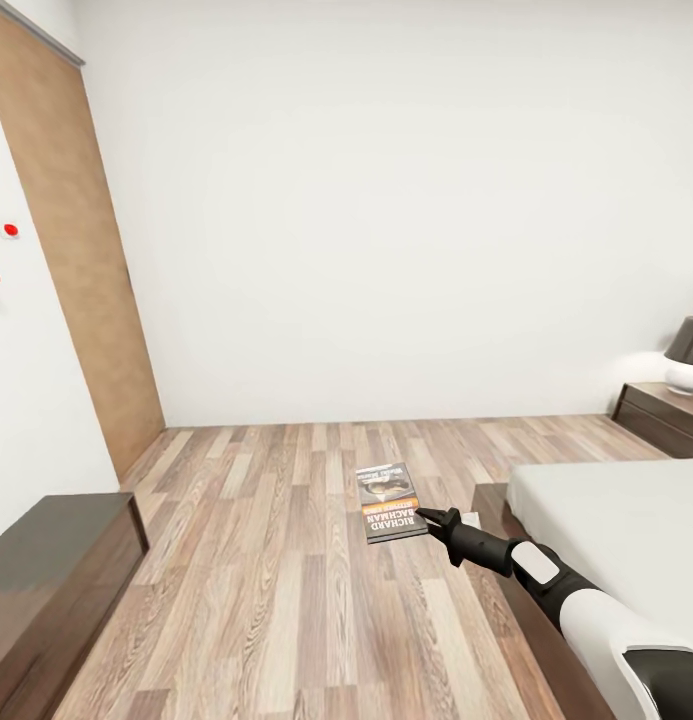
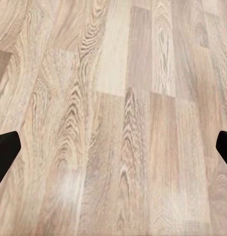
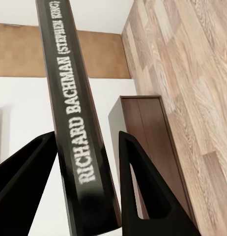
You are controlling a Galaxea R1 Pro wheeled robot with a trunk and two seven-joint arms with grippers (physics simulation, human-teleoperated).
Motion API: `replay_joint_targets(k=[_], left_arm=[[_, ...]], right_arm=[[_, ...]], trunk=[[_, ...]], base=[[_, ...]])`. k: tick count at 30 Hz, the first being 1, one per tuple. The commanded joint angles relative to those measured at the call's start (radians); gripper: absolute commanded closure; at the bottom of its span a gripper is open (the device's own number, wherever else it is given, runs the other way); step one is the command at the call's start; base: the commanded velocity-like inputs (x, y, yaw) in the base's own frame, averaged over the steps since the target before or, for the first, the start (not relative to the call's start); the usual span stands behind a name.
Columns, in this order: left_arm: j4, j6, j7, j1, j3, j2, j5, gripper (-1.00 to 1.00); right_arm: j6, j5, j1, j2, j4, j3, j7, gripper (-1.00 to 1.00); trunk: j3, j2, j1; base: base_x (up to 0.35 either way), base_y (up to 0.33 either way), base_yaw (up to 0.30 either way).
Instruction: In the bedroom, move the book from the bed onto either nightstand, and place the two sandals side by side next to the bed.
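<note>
My right gripper [image 1: 426,516] is shut on the book [image 1: 390,502], a thin dark paperback with an orange-red band. I hold it flat in the air above the wooden floor, just off the bed's [image 1: 616,520] near corner. In the right wrist view the black spine of the book [image 3: 76,123], lettered "RICHARD BACHMAN", runs between my two fingers [image 3: 143,187]. The nightstand [image 1: 666,410] stands at the far right by the wall, beyond the bed. My left gripper [image 2: 113,152] is open over bare floor. The sandals are out of view.
A lamp [image 1: 688,358] with a black shade stands on the nightstand. A long low dark cabinet [image 1: 46,570] lines the left wall, with a wooden door [image 1: 76,250] behind it. Wood floor [image 1: 286,560] stretches between cabinet and bed.
</note>
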Motion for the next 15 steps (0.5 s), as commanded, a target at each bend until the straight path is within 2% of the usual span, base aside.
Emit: replay_joint_targets(k=[1, 15], left_arm=[[0.001, 0.001, -0.010, -0.001, 0.001, 0.000, 0.011, -1.00], [0.001, 0.001, -0.010, -0.001, 0.001, 0.000, 0.011, -1.00]], right_arm=[[0.006, -0.010, -0.001, -0.001, 0.000, 0.000, 0.002, 1.00], [0.004, -0.010, -0.001, 0.001, 0.007, 0.000, 0.004, 1.00]], trunk=[[-0.001, -0.001, 0.000], [-0.001, -0.001, 0.000]], base=[[0.175, 0.000, 0.000], [0.175, 0.000, 0.000]])
